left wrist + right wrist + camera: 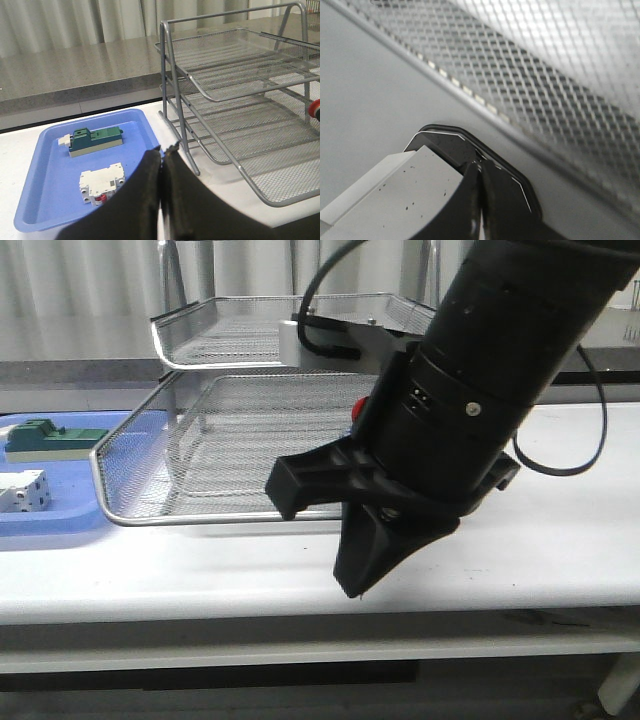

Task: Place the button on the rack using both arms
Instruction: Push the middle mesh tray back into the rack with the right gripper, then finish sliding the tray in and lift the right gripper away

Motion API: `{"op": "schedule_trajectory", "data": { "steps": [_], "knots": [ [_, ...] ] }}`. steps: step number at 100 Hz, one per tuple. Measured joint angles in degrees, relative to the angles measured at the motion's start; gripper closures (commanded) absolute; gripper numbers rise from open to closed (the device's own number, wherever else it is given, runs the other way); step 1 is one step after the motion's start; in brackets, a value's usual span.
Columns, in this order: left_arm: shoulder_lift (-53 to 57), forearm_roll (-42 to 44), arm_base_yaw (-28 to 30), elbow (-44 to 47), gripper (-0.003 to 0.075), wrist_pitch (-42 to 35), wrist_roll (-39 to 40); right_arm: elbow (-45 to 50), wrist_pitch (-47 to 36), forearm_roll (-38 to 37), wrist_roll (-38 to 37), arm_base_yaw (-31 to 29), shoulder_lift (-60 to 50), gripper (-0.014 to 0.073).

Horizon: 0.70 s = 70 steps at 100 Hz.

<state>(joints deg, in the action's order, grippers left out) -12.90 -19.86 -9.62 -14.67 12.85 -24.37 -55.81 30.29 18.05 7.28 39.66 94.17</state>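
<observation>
We're looking forward over the white tabletop [560, 540], and the right gripper [352, 585] is filling the middle of the picture, hanging just above the tabletop's near edge with its jaws pressed together and nothing between them. Its wrist camera is showing the same closed tips [479, 167] right beside the chrome rim of the rack [215, 430]. The rack is standing a little left of the middle of the tabletop, its lower tier pulled out toward us. The button [359, 408] is barely peeking out as a red spot behind the right arm, over the right side of that lower tier; we're catching its red head at the rack's side in the left wrist picture too [315, 108]. The left gripper [163, 150] is hovering with jaws shut and empty, near the blue tray [47, 180] at the left edge, which is carrying a green-topped block [95, 139] and a white part [101, 184].
</observation>
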Motion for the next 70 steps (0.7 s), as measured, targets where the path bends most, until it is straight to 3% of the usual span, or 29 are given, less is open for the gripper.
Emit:
{"op": "schedule_trajectory", "data": {
  "steps": [28,70],
  "knots": [
    [0.00,0.00,0.00,0.00,0.0741,0.00,0.00,-5.52,0.43,-2.34,0.00,-0.76,3.62,0.0657],
    [0.00,0.00,0.00,0.00,0.0741,-0.10,0.00,-18.62,0.53,-7.73,0.00,-7.77,11.35,0.0657]
  ]
}}
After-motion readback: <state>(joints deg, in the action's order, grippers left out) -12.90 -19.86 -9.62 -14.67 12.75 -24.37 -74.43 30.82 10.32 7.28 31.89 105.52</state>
